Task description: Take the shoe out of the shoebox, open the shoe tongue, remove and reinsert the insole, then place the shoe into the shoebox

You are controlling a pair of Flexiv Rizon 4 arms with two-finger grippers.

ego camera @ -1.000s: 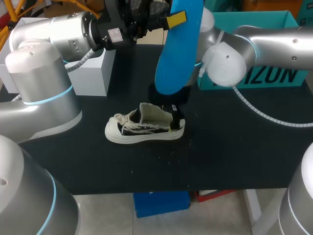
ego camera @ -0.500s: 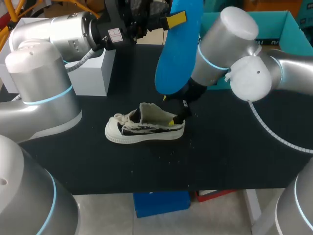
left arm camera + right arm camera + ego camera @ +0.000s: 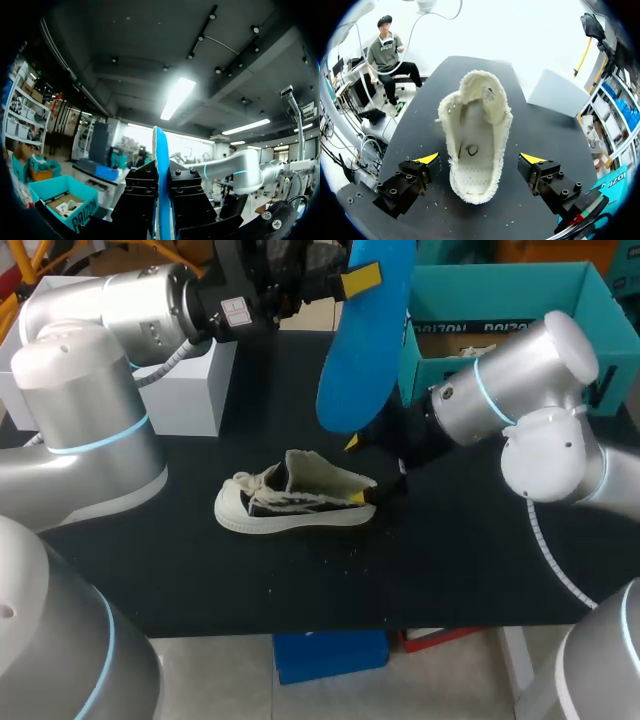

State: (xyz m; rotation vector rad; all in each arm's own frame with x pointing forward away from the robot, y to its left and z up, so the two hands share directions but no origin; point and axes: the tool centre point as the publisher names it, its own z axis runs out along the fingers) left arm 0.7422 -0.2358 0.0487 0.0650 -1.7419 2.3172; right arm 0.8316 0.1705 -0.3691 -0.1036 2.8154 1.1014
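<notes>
Shoebox (image 3: 500, 285) holds brown card (image 3: 450, 343); shoe (image 3: 296, 502) lies outside on the table (image 3: 450, 560). Left gripper (image 3: 161, 192) clamps the blue insole (image 3: 365, 340); right gripper (image 3: 480, 159) gapes astride the heel.

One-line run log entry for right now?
left pincer: shut on insole, aloft | right pincer: open, astride shoe heel | shoe: on table, outside shoebox

Black block lettering marks the teal shoebox (image 3: 75, 214) wall; a small red-edged label (image 3: 234, 312) on the left arm (image 3: 130, 300) is illegible.
</notes>
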